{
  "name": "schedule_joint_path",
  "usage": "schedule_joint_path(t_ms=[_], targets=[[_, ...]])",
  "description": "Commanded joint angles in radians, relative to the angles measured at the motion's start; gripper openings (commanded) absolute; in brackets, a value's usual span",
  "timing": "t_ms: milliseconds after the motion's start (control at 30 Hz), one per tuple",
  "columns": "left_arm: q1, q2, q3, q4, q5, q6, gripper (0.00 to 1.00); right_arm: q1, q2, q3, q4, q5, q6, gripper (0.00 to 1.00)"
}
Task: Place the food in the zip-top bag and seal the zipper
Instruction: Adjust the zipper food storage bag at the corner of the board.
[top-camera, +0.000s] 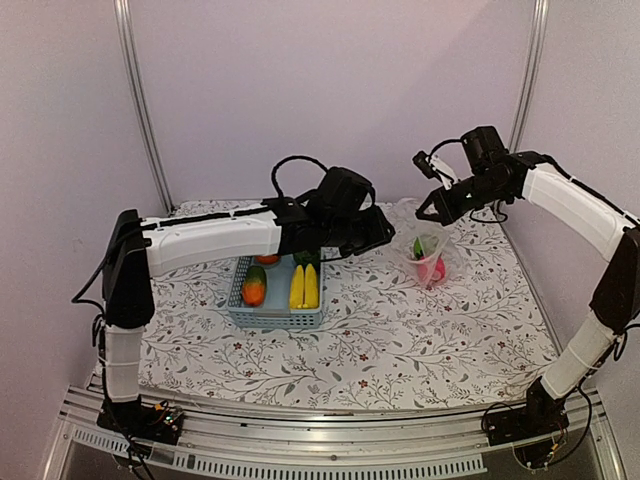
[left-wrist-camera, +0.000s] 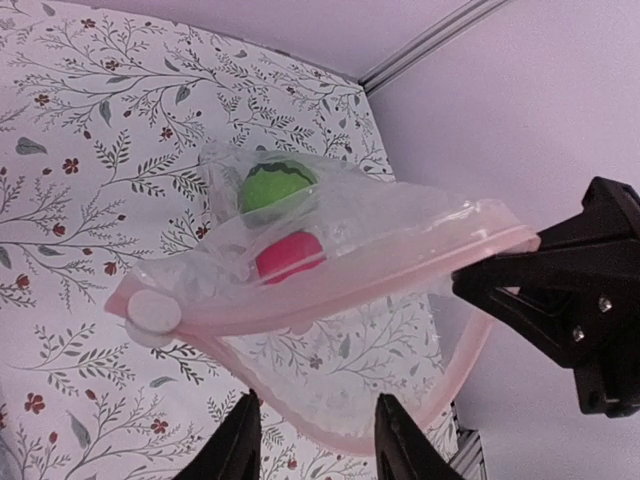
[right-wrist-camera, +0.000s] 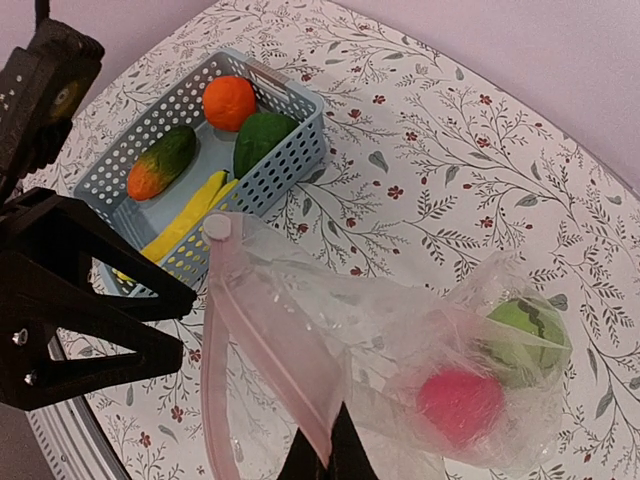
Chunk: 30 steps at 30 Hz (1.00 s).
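Observation:
The zip-top bag (top-camera: 431, 256) hangs from my right gripper (top-camera: 428, 212), which is shut on one end of its pink zipper (right-wrist-camera: 262, 335). The bag's mouth gapes, and a white slider (left-wrist-camera: 153, 312) sits at the zipper's other end. Inside the bag lie a green piece (left-wrist-camera: 273, 185) and a red piece (left-wrist-camera: 290, 252) of food. My left gripper (left-wrist-camera: 318, 400) is open, its fingers just short of the mouth's lower lip (left-wrist-camera: 330, 425), gripping nothing. More food stays in the blue basket (top-camera: 240, 312): yellow bananas (top-camera: 304, 286), an orange-green piece (top-camera: 254, 286), an orange (right-wrist-camera: 229, 101) and a dark green piece (right-wrist-camera: 262, 142).
The basket stands left of the bag on the floral cloth (top-camera: 400, 340). Both grippers hover close together over the cloth's back middle. Pale walls with metal posts (top-camera: 140, 100) close in the back and sides.

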Motion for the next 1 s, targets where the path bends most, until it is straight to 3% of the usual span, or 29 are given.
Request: schedule_joint_path(t_ms=[0, 233, 400, 567, 733, 833, 967], targets=[[0.006, 0.022, -0.005, -0.059, -0.001, -0.058, 0.38, 0.018, -0.037, -0.027, 0.02, -0.014, 0.005, 0.0], [0.038, 0.109, 0.055, -0.054, 0.013, -0.09, 0.36, 0.035, -0.038, -0.074, 0.044, -0.026, 0.002, 0.0], [0.066, 0.201, 0.13, -0.069, 0.074, -0.092, 0.22, 0.036, -0.034, -0.057, 0.049, -0.008, 0.006, 0.0], [0.086, 0.243, 0.266, -0.105, 0.047, -0.019, 0.0, 0.036, -0.015, 0.022, 0.034, 0.073, 0.001, 0.0], [0.095, 0.192, 0.329, -0.084, -0.024, 0.083, 0.0, 0.026, -0.011, 0.121, 0.022, 0.202, -0.006, 0.0], [0.095, 0.129, 0.297, 0.036, -0.044, 0.154, 0.0, 0.009, -0.016, 0.244, 0.021, 0.277, -0.036, 0.0], [0.09, 0.117, 0.32, 0.09, -0.121, 0.25, 0.0, -0.006, -0.017, 0.263, 0.048, 0.275, -0.051, 0.0]])
